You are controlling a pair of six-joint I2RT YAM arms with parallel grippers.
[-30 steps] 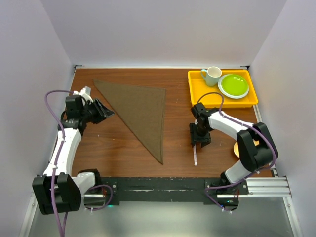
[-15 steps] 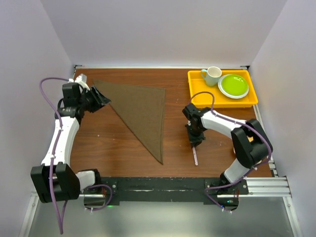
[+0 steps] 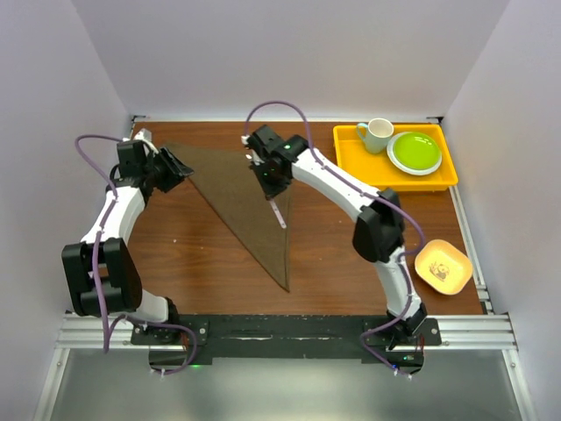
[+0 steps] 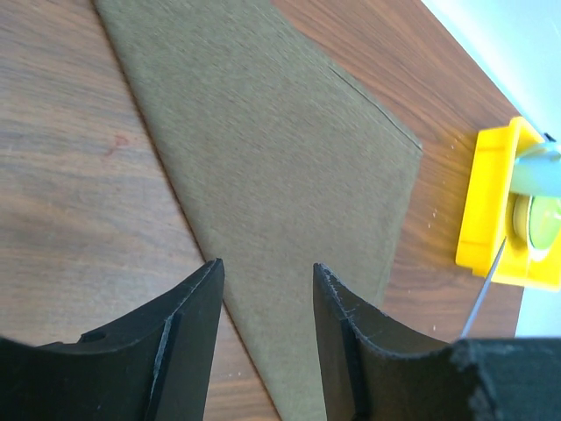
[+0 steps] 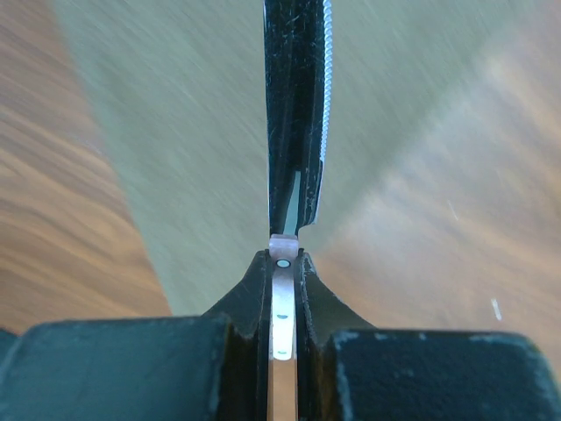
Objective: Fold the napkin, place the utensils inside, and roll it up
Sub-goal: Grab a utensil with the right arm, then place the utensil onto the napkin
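Napkin (image 3: 244, 195): dark brown cloth, plain, folded to a triangle and lying flat on the table (image 3: 202, 263). One long edge runs near the far edge, from the far left corner towards the middle. The tip points at the near edge.

Knife (image 3: 279, 213): slim and silver, gripped near its middle by the right tool (image 3: 271, 181). It is over the napkin's right-hand side, its handle end slanting towards the near edge. The right wrist view shows the fingers (image 5: 250, 298) closed tight on the pale handle (image 5: 282, 333), with the serrated blade seen edge-on beyond them. Whether the knife touches the cloth cannot be told.

Left tool (image 3: 172, 167): at the napkin's far left corner. Its fingers (image 4: 193, 333) stand apart with nothing between them, over the cloth's left edge where it meets bare wood. Contact with the cloth cannot be confirmed.

Other items: a yellow tray (image 3: 394, 182) at the far right corner carries a pale mug (image 3: 377, 134) and a green plate (image 3: 415, 152). A small yellow bowl (image 3: 443, 266) sits near the right edge; it bears a dark printed figure, too small to read.
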